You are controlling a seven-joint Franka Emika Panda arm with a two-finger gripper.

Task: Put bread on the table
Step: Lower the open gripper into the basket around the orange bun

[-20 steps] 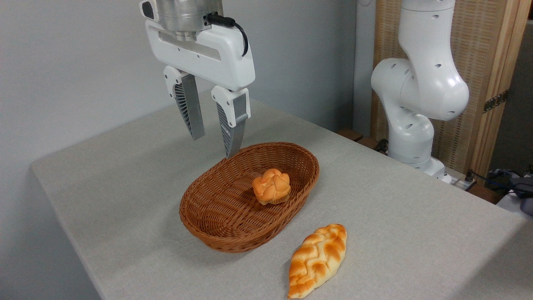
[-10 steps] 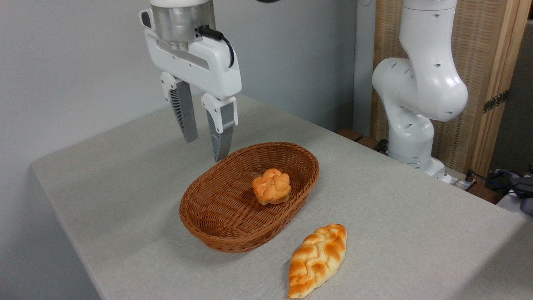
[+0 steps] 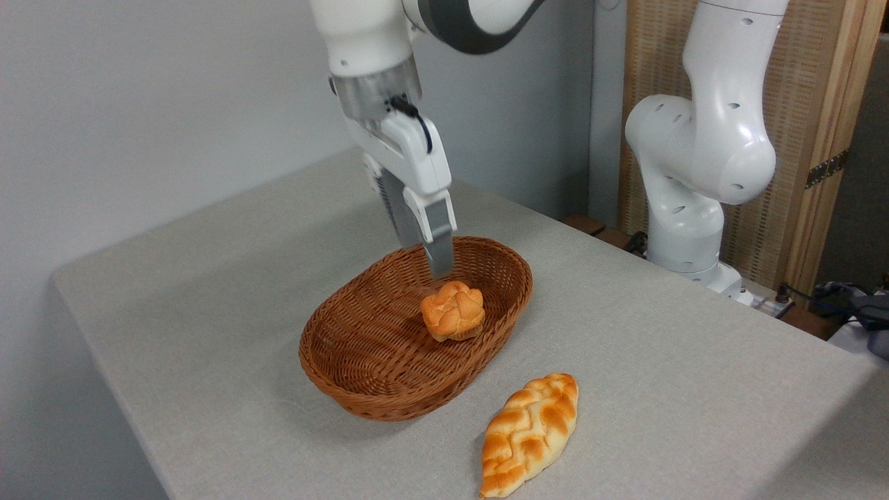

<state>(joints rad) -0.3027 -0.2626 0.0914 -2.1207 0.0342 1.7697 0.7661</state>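
Soft, even indoor light leaves only faint shadows on the worktop (image 3: 229,292) beside the basket (image 3: 361,361); the picture is slightly soft, with the moving gripper blurred, but without glare.

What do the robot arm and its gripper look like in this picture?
The arm is glossy white with rounded joints and a grey band near the wrist. A silver metal ring sits above the white gripper, whose grey fingers are ribbed. A black cable runs along it.

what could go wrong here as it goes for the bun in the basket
1. The pincer hangs just above the bread, seen side-on, so its opening cannot be judged; a narrow gap could press on the bun's top rather than straddle it.
2. The bun sits near the far wall of the basket; a finger could catch the wicker and drag it.
3. The braided loaf lies on the table beside the basket, limiting that drop spot.
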